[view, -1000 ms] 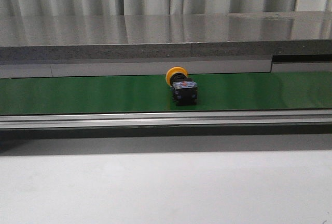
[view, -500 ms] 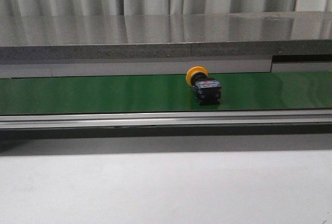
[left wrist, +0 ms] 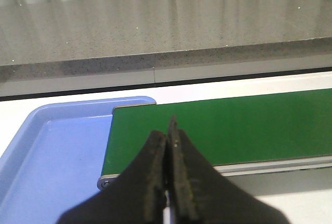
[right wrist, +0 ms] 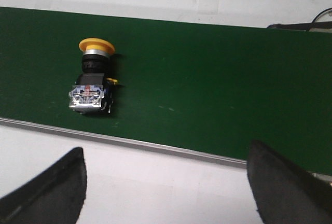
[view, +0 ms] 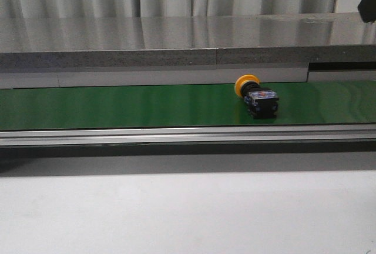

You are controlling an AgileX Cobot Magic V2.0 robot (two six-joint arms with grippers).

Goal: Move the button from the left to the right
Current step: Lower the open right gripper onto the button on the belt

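Green belt (view: 117, 106) carries the button (view: 257, 97); left jaws together, right jaws apart

The belt (view: 117, 106) runs off both sides of the front view, so neither end shows there. In the left wrist view the tray (left wrist: 46, 151) is cut by the frame edge and partly covered by the left gripper (left wrist: 167, 146), whose body is out of frame. The right gripper (right wrist: 166, 182) shows only two dark, blurred fingertips (right wrist: 49, 190). The mark on the button (view: 257, 97) is too small to read. A dark shape (view: 369, 1) at the front view's corner cannot be identified.
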